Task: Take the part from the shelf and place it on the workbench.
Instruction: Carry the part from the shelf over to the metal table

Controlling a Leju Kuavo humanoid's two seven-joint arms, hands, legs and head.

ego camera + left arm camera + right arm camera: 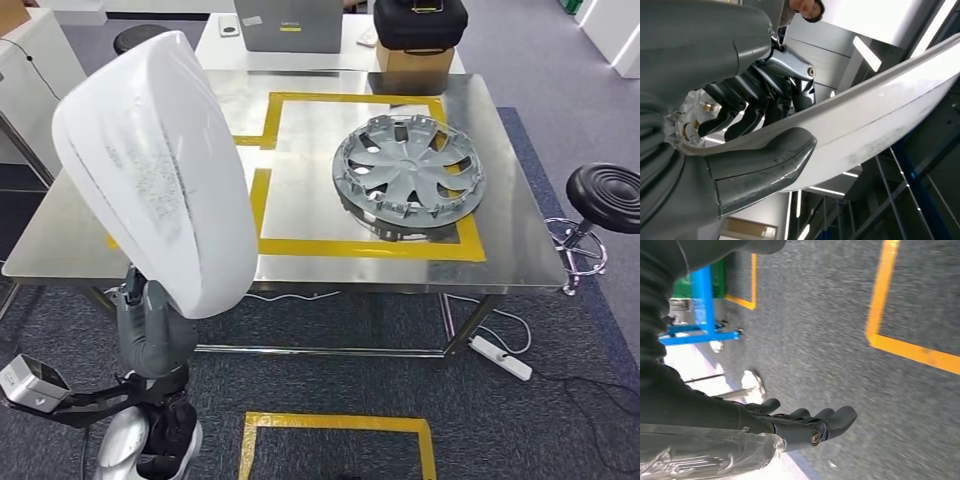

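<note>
1. White part (158,170) held up in the left hand (155,325), over the workbench's near left corner, not set down.
2. Long axis tilted: upper end toward the far left, lower rounded end toward the near right, just above the hand; broad curved face turned to the head camera, speckled with grey scuffing.
3. Left hand (753,150) clamped on the part's (881,115) edge: thick grey thumb (764,160) pressed on one face, dark fingers (734,117) curled behind the other.
4. Right hand (806,422) hanging above the carpet, fingers stretched out and close together, holding nothing.
5. Workbench (513,230): shiny steel top marked with yellow tape (370,248) in rectangles.
6. Grey wheel cover (407,175) lying flat inside the right-hand taped rectangle, well apart from the white part.
7. Beyond the far edge: a grey laptop (290,25), plus a black case (419,20) atop a cardboard box (415,60).
8. Black round stool (604,200) at the bench's right side; white power strip (502,358) with cable on the dark carpet (528,420) beneath.
9. Yellow taped outline (332,425) on the floor near the robot's feet.
10. Blue metal frame (702,305) visible from the right wrist.
</note>
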